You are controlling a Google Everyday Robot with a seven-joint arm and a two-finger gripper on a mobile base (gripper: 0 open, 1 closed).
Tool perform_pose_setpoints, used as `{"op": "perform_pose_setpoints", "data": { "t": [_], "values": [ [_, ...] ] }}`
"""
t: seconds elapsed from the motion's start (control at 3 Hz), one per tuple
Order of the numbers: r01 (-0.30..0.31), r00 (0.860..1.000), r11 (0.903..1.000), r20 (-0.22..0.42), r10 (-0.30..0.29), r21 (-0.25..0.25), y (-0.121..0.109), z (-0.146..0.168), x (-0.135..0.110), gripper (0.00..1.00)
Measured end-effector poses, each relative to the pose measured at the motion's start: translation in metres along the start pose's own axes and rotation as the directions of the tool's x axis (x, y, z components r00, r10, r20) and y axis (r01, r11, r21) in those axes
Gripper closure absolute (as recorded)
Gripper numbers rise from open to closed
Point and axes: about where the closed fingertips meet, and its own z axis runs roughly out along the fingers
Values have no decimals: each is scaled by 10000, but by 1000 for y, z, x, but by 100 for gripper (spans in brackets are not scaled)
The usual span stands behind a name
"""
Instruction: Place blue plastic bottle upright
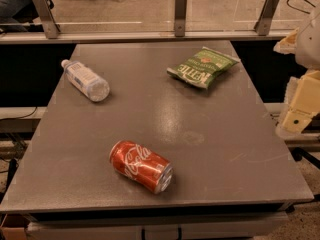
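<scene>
The blue plastic bottle (85, 80) lies on its side at the far left of the grey table (210, 149). It is clear and ribbed, with a pale label, and its white cap points to the back left. My gripper (299, 104), with pale cream parts, is at the right edge of the view, just off the table's right side. It is far from the bottle and holds nothing that I can see.
A red Coca-Cola can (141, 166) lies on its side near the front middle. A green chip bag (202, 67) lies flat at the back right. A railing with metal posts (180, 14) runs behind the table.
</scene>
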Motion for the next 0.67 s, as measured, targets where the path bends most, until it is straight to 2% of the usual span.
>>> {"op": "perform_pose_setpoints", "data": {
  "t": [0.33, 0.67],
  "values": [
    [0, 10000, 10000, 1, 0, 2, 0, 0, 0, 0],
    [209, 9993, 9998, 311, -209, -5, -3, 0, -11, 0]
  ]
}}
